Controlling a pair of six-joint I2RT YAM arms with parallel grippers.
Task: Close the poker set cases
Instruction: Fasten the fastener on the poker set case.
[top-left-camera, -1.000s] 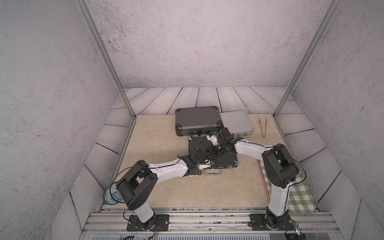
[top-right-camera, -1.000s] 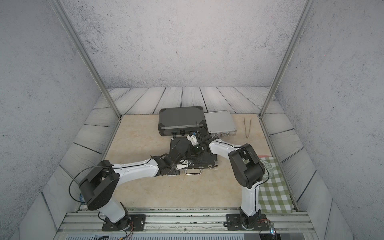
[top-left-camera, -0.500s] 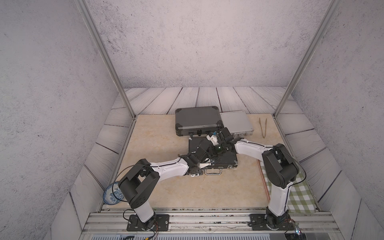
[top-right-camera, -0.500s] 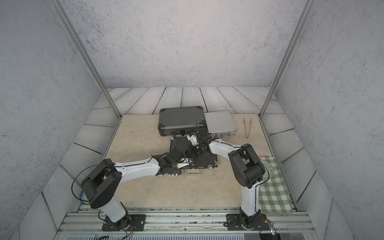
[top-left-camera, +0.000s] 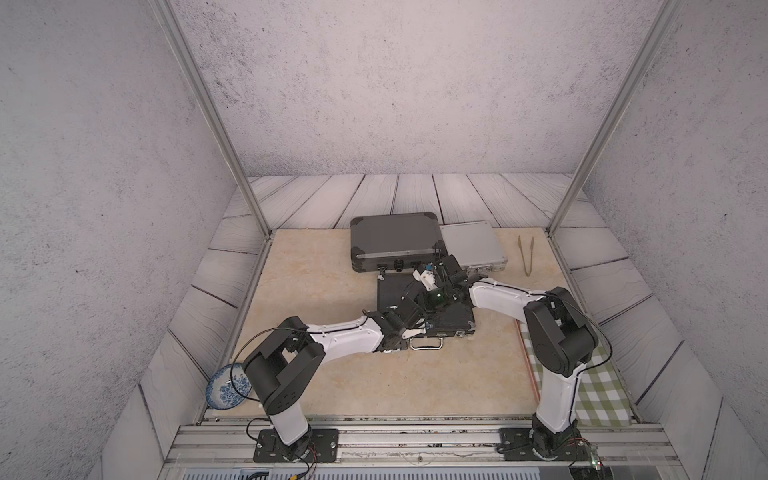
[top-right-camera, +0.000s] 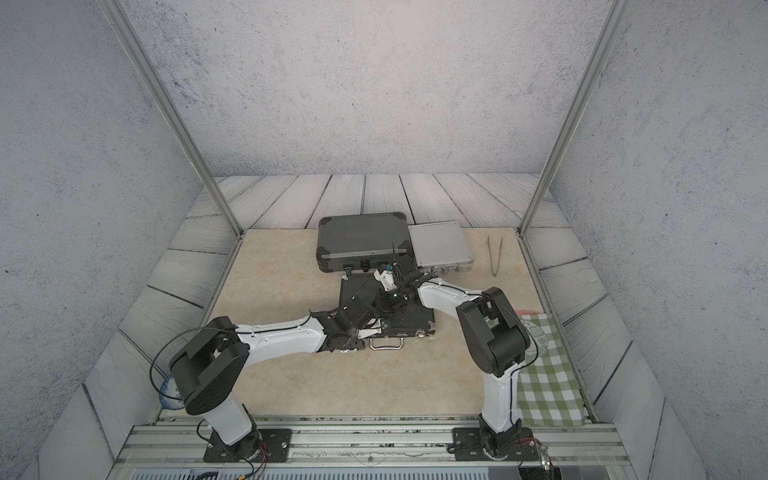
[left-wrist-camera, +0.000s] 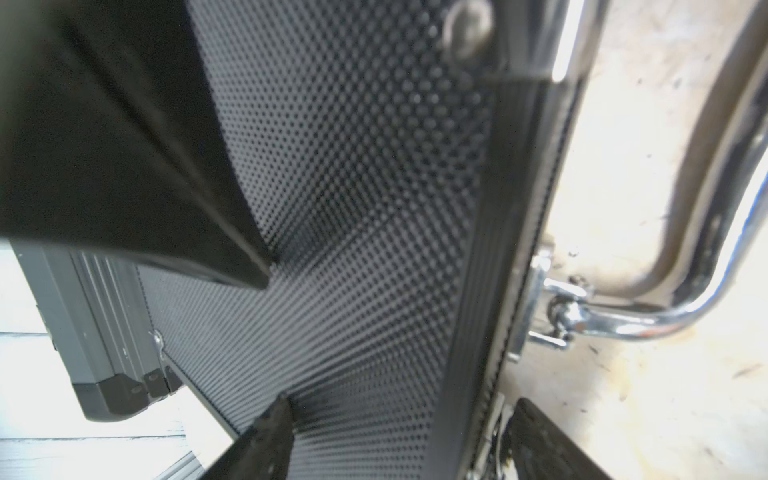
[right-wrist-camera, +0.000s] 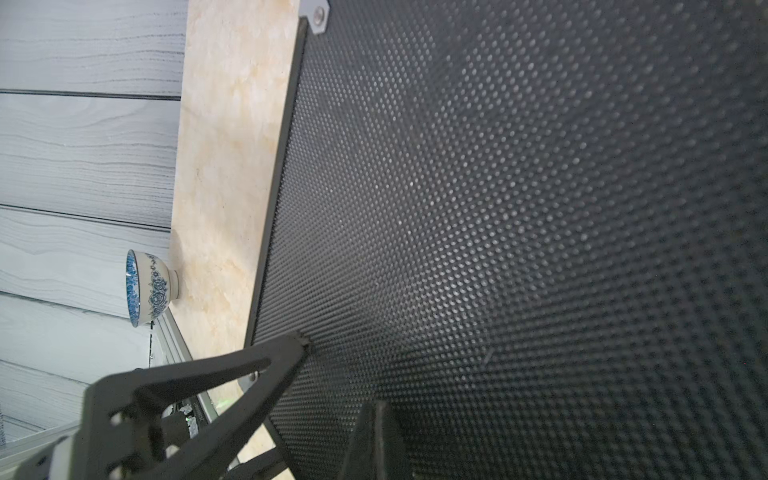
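Left wrist, black case (left-wrist-camera: 353, 166) under left gripper (left-wrist-camera: 274, 338)

Grey textured walls (top-left-camera: 374, 83); pale plank floor (top-left-camera: 374, 195); beige marbled tabletop (top-left-camera: 316, 282); aluminium corner posts (top-left-camera: 210, 116).

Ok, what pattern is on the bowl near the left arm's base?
Blue flowers on white; the bowl shows best in the right wrist view.

The left arm (top-left-camera: 345, 337) bends at the elbow and reaches in from its side. The right arm (top-left-camera: 505, 297) reaches in from the other side, so they almost meet in the middle. The left claw (left-wrist-camera: 274, 340) tilts down with its two fingers spread apart. The right claw (right-wrist-camera: 338, 374) tilts down too, fingers pressed together.
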